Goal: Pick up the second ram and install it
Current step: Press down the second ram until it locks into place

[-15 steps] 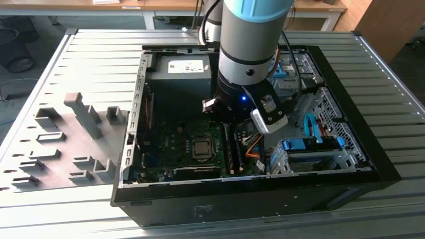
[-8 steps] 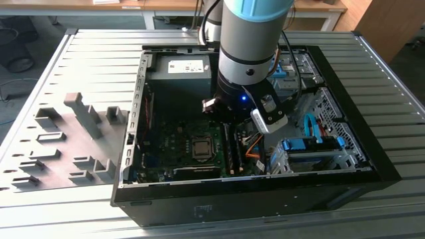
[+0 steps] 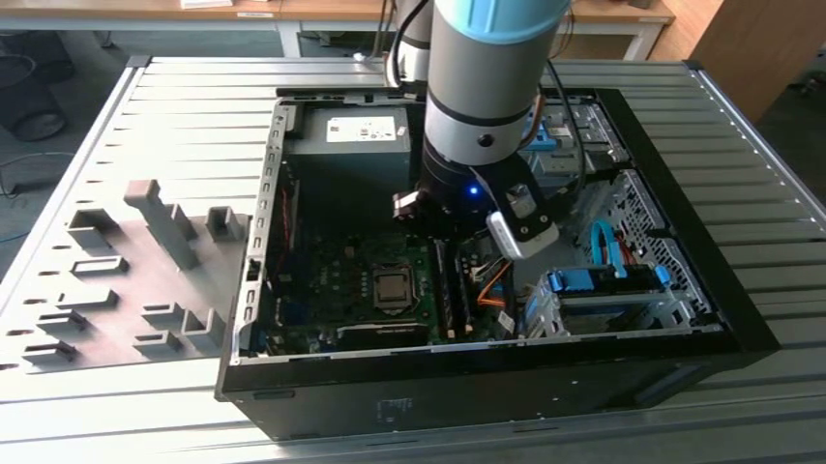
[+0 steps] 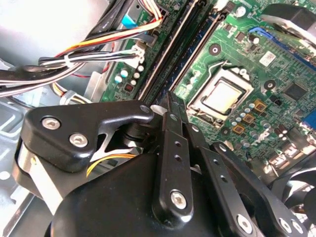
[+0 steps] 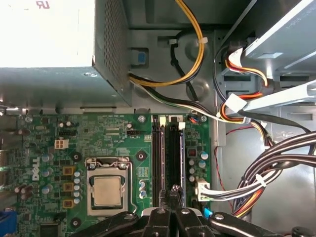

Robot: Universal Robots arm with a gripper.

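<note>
1. Second ram (image 5: 174, 153) appears to stand edge-on in the memory slot farther from the processor socket (image 3: 391, 287), at 3 o'clock of that socket in the exterior view. It looks like a dark strip, so I cannot confirm it is fully seated.
2. The gripper (image 5: 174, 191) has its fingers pressed together, tips down on the stick's upper edge.
3. By my judgement it is light, stiff and thin, and brittle if bent or twisted. It should be held by the long edges or short ends, not by the chips.
4. Loose cables (image 3: 490, 290) lie just beside it at 3 o'clock.
</note>
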